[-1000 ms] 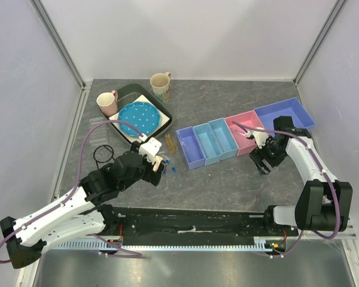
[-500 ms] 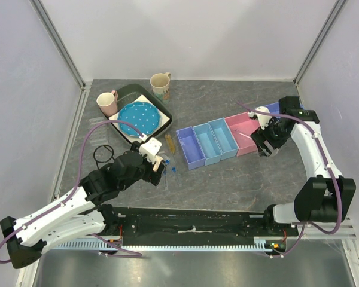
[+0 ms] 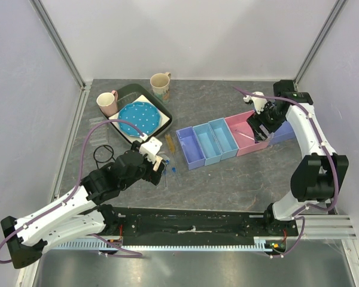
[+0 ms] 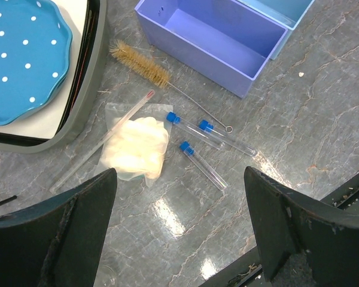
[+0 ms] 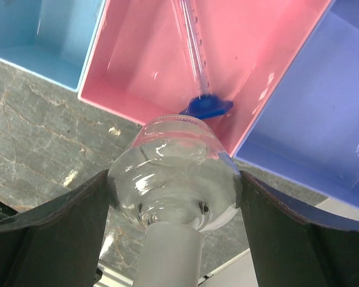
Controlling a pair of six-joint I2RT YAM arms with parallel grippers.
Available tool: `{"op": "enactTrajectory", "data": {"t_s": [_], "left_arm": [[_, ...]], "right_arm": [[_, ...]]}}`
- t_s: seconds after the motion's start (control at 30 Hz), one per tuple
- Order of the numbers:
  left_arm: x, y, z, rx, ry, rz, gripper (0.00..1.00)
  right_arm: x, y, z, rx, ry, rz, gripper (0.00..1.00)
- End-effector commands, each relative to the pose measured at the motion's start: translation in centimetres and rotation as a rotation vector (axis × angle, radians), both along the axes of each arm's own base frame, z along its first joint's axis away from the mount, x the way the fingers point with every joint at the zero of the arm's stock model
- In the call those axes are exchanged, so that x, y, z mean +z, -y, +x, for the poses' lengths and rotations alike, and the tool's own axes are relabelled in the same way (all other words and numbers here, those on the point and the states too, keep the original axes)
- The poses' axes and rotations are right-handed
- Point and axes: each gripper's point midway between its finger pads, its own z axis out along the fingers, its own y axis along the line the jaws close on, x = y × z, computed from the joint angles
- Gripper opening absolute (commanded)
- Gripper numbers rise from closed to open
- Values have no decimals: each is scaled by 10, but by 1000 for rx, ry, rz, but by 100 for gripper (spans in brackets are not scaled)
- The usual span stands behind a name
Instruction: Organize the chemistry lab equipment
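Observation:
My right gripper (image 5: 175,182) is shut on a small clear flask (image 5: 170,149), whose white stopper (image 5: 167,260) points toward the wrist. It hangs over the near wall of the pink bin (image 5: 137,72), close to the dark blue bin (image 5: 311,113). A thin cylinder with a blue hexagonal base (image 5: 207,107) lies inside the pink bin. My left gripper (image 4: 179,200) is open above the table. Beyond it lie three blue-capped clear tubes (image 4: 202,164), a whitish bag (image 4: 136,149), a thin glass rod (image 4: 102,149) and a tan bristle brush (image 4: 140,63).
A purple bin (image 3: 189,147) and two light blue bins (image 3: 215,139) stand in a row left of the pink one. A dark tray (image 3: 131,92) at the back left holds a blue dotted plate (image 3: 137,118). Two mugs (image 3: 107,103) stand by it. A black ring (image 3: 103,153) lies near the left arm.
My right arm has carried the flask away from the table in front of the bins, back and up, until it is over the pink and dark blue bins. The left arm has stayed still.

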Motion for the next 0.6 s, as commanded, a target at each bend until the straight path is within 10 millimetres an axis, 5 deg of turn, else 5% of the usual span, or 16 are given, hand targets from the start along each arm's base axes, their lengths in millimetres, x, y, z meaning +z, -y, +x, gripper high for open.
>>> {"op": "enactTrajectory", "data": {"t_s": [0.0, 0.3, 0.57], "left_arm": [[4, 2, 7, -5, 39, 1, 93], [1, 1, 10, 5, 40, 16, 93], [-1, -2, 13, 19, 46, 27, 93]], "right_arm": [[13, -9, 27, 6, 60, 6, 56], [-1, -27, 75, 36, 98, -74, 57], [-35, -27, 119, -22, 92, -133, 57]]}}
